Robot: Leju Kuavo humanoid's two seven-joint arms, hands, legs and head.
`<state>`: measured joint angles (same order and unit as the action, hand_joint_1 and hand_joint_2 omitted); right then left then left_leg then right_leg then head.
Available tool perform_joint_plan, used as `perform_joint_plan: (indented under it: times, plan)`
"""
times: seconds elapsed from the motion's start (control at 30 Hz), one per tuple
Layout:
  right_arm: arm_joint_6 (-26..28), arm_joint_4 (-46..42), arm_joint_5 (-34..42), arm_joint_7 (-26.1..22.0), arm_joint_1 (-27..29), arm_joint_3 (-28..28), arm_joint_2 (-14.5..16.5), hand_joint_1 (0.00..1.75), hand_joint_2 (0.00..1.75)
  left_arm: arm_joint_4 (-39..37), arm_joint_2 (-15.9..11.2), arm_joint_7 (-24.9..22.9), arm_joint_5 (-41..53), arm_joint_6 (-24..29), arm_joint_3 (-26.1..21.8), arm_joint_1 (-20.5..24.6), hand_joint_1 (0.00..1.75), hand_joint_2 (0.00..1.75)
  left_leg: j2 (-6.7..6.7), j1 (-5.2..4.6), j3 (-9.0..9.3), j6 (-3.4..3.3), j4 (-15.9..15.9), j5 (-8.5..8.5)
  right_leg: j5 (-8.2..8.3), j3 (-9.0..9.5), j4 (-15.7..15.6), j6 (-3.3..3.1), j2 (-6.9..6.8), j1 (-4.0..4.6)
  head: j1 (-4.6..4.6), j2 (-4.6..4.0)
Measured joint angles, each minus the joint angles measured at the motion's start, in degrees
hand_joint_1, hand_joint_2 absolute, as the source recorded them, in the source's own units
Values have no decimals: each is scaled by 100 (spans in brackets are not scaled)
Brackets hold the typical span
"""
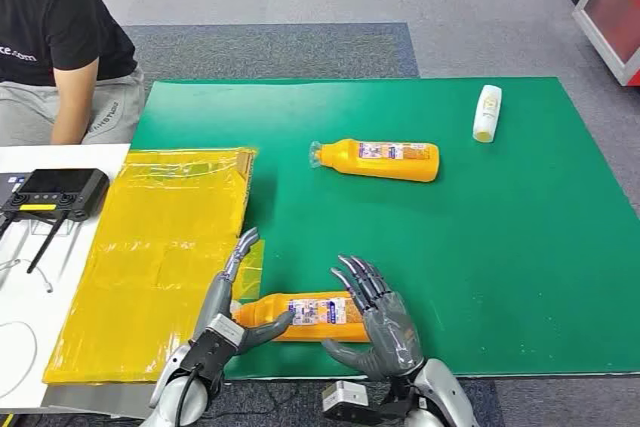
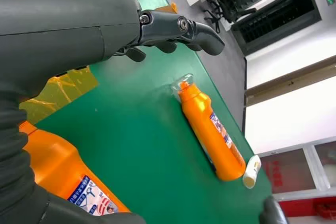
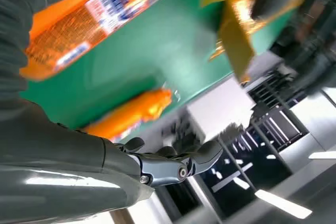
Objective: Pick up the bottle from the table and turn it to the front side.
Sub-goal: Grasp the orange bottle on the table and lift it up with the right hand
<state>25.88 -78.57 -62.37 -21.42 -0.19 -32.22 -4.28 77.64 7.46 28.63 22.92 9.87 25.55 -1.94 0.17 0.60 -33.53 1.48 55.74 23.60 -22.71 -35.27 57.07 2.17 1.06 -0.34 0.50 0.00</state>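
Both hands bracket the near orange bottle [image 1: 313,315], lying flat on the green mat [image 1: 528,247]. Left hand [image 1: 234,312] hovers above its neck end; right hand [image 1: 381,322] hovers spread over its base. Nothing looks gripped, so lifting and turning remain.

On the black shirt [image 1: 56,17] of the person at the far left corner, white letters show at the sleeve edge; only the ending "ce.com" can be read. The near orange bottle [image 1: 317,315] carries a white and blue label [image 1: 317,311], and the far orange bottle [image 1: 380,160] has a similar one, but their print is too small to read. The small white bottle [image 1: 487,112] bears an orange mark, also unreadable.
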Motion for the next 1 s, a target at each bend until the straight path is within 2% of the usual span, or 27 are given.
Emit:
perform_joint_plan:
  times: [0.1, 0.33, 0.53, 1.0]
  plan:
    - [-95, 134, -42, 50, -81, -20, -51, 0, 175, -21, 9, 3, 2, -37, -3, 24, 0, 175, 0, 0, 0, 0, 0, 0, 0, 1, 0, 0, 0, -1, 0, 0]
    - [-807, 341, 199, 115, -240, -127, -295, 0, 175, -79, 14, 34, 8, -64, -13, 39, 0, 175, -1, -2, 0, -1, 0, 0, 1, 0, 0, 1, 0, -2, -1, 0]
    - [-1046, 354, 287, 121, -254, -183, -499, 0, 175, -102, 14, 58, 28, -77, -22, 36, 0, 175, -1, -2, 0, -6, 0, 4, 0, 0, 0, 3, 0, -3, -2, 0]
    - [-1654, 495, 587, 98, -526, -309, -656, 0, 175, -142, 23, 106, 100, -156, -19, 46, 0, 175, 0, -2, 1, -6, 0, 3, 0, 1, 0, 3, 0, -4, 0, 0]
